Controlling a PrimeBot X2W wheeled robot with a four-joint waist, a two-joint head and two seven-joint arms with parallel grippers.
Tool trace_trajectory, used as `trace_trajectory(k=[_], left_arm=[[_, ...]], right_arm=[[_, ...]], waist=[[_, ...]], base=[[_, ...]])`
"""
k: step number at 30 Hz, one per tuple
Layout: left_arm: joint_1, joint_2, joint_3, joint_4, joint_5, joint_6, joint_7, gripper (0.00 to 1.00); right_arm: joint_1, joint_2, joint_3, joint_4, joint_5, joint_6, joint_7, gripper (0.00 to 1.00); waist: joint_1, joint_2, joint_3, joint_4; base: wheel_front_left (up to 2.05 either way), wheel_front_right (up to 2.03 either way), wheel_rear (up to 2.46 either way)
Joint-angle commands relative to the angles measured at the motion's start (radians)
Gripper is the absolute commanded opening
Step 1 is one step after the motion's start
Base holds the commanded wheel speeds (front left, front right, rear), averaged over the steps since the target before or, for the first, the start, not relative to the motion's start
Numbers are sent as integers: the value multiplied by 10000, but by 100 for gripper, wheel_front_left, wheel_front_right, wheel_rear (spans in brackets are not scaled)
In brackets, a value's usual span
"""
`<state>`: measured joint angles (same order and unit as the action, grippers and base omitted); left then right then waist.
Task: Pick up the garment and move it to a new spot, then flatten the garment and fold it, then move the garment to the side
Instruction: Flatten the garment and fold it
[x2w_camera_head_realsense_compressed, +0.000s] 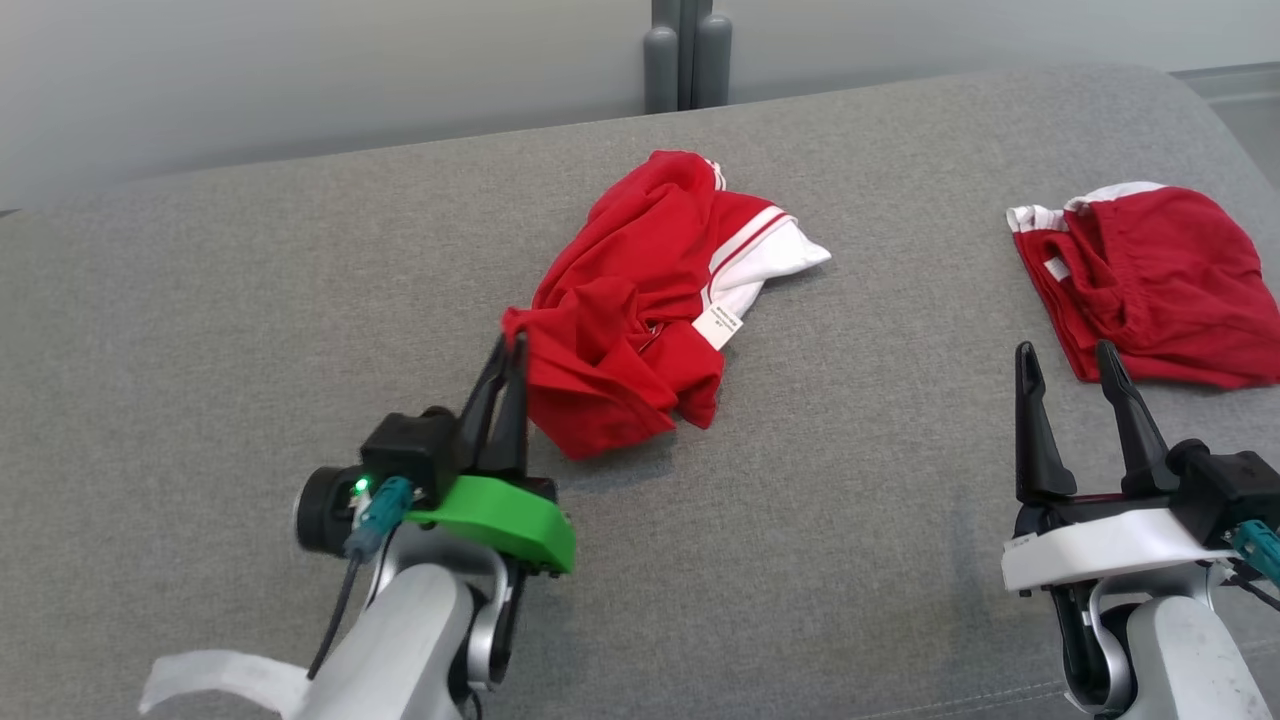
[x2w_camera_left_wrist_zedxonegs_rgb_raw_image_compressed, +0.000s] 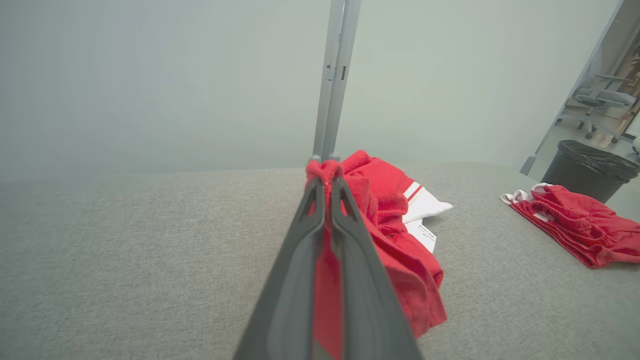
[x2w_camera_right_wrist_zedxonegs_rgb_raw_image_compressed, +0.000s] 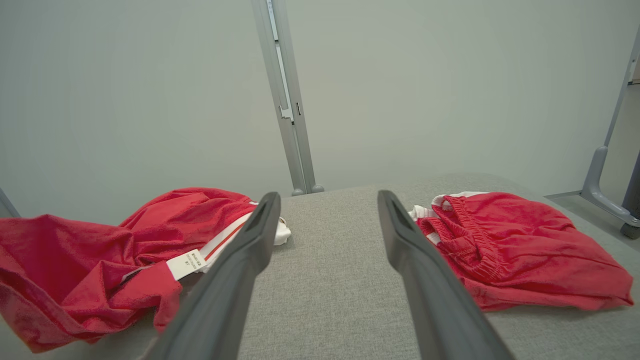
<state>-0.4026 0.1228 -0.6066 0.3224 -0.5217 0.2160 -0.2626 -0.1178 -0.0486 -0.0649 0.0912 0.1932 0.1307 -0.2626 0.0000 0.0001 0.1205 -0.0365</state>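
Grey cushion, left claw pinching red garment, black lined bin

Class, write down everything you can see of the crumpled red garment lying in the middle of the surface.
The red garment is soft, knit-looking cloth with white panels and stripes and a white label. It lies crumpled in a heap on the grey padded surface. The left gripper is shut on its near-left edge.
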Motion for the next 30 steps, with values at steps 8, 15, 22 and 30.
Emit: trace_trajectory(k=[8, 15, 22, 30], left_arm=[[1529, 427, 2098, 128, 492, -139, -26, 0], [1783, 493, 3462, 952, 783, -403, -26, 0], [943, 692, 4448, 989, 1479, -634, -28, 0], [221, 682, 4746, -397, 2504, -941, -26, 0]], right_arm=[[244, -34, 33, 39, 74, 1, -32, 100], [219, -35, 75, 77, -7, 1, -32, 100], [88, -35, 93, 52, -56, 1, -32, 100], [72, -35, -20, 60, -35, 1, -32, 100]], waist=[[0, -1, -267, 276], [0, -1, -221, 217], [0, -1, -73, 62], [0, -1, -81, 7]], base=[[0, 0, 0], [0, 0, 0], [0, 0, 0], [0, 0, 0]])
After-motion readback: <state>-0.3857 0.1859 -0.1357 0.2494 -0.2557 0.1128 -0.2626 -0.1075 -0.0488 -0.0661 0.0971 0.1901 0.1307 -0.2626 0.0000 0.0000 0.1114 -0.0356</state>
